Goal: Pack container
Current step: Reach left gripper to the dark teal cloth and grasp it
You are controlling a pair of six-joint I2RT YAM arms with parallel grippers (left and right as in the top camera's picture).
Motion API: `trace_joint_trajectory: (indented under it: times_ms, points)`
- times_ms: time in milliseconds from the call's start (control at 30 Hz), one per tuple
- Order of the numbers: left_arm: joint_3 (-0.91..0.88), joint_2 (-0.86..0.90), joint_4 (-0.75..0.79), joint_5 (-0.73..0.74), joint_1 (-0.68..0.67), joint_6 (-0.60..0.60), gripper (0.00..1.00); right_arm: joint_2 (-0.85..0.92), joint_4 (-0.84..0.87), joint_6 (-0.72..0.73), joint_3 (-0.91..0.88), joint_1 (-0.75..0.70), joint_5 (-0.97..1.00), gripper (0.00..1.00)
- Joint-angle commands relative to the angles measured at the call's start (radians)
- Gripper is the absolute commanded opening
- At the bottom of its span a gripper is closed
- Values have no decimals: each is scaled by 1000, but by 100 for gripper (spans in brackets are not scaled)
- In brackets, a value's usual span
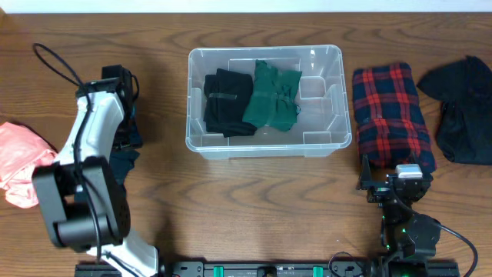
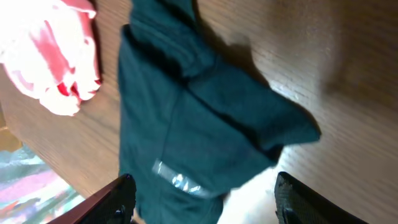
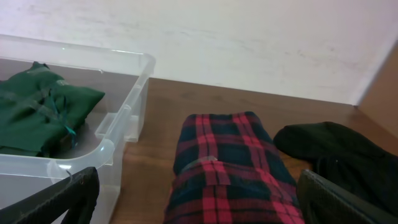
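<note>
The clear plastic container [image 1: 323,142] stands at the table's middle back. A folded black garment [image 1: 227,101] and a folded green garment [image 1: 273,96] lie inside it. The container [image 3: 127,106] also shows in the right wrist view. My left gripper [image 2: 202,202] is open, just above a dark teal garment [image 2: 199,118] on the table left of the container; the arm hides most of it in the overhead view [image 1: 127,158]. My right gripper [image 3: 199,202] is open and empty, near the front end of a folded red plaid garment [image 1: 392,115], also in the right wrist view [image 3: 230,168].
A pink garment [image 1: 19,161] lies at the left edge, also in the left wrist view [image 2: 53,56]. A black garment [image 1: 461,108] lies at the far right, also in the right wrist view [image 3: 342,155]. Bare wood lies in front of the container.
</note>
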Motion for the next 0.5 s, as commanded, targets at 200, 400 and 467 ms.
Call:
trace_joint_trajectory:
  times_ms: [200, 400, 467]
  points:
    - [-10, 99, 60, -34, 18, 10, 72, -4, -4, -14, -2, 14, 7, 99]
    - [-40, 119, 107, -34, 81, -9, 72, -4, -4, -14, -2, 14, 7, 99]
    - [-53, 119, 127, -29, 106, -20, 72, -4, -4, -14, -2, 14, 7, 99]
